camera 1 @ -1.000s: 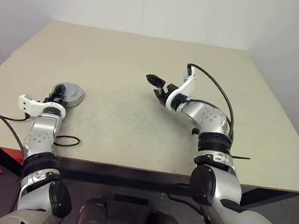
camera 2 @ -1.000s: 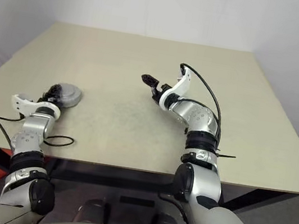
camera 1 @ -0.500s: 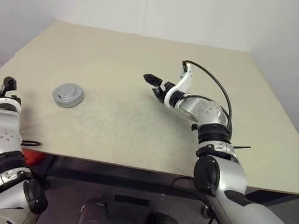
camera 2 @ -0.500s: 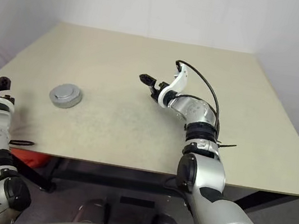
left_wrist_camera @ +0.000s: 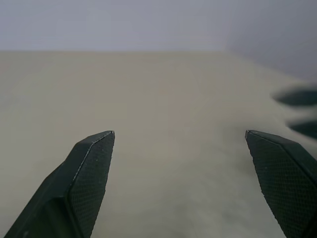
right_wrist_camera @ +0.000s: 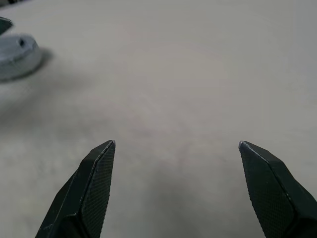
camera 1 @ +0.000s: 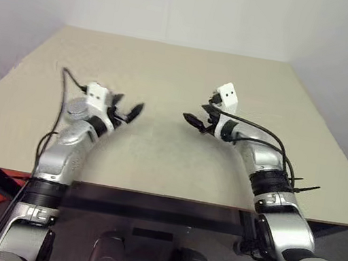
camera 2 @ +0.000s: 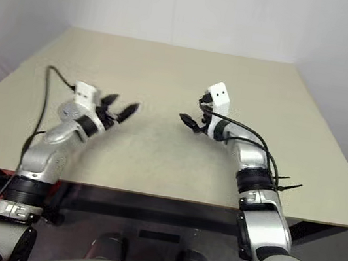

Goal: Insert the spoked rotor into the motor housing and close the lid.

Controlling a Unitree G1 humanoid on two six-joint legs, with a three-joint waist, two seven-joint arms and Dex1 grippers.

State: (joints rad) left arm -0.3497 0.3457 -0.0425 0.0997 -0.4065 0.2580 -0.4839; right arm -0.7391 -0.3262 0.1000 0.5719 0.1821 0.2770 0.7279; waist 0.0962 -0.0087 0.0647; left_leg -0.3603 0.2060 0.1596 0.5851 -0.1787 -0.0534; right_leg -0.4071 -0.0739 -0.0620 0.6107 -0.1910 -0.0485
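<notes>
The motor housing (right_wrist_camera: 15,54) is a round, squat grey metal part on the table's left side, with a grey lid over its top. My left wrist partly hides the housing (camera 1: 74,109) in the head views. My left gripper (camera 1: 127,106) hovers open and empty just right of it, pointing toward the table's middle. My right gripper (camera 1: 197,116) is open and empty near the middle, pointing left toward the left gripper with a gap between them. Bare tabletop lies between the left fingers (left_wrist_camera: 91,168) and between the right fingers (right_wrist_camera: 94,183). The spoked rotor is out of view.
The beige table (camera 1: 170,70) ends at a white wall at the back, and its front edge (camera 1: 164,195) runs just under my arms. A black cable (camera 1: 62,86) loops off my left wrist above the housing.
My left gripper left the housing, swung out toward the table's left edge, then came back in, right of the housing. My right gripper shifted right and rolled over.
</notes>
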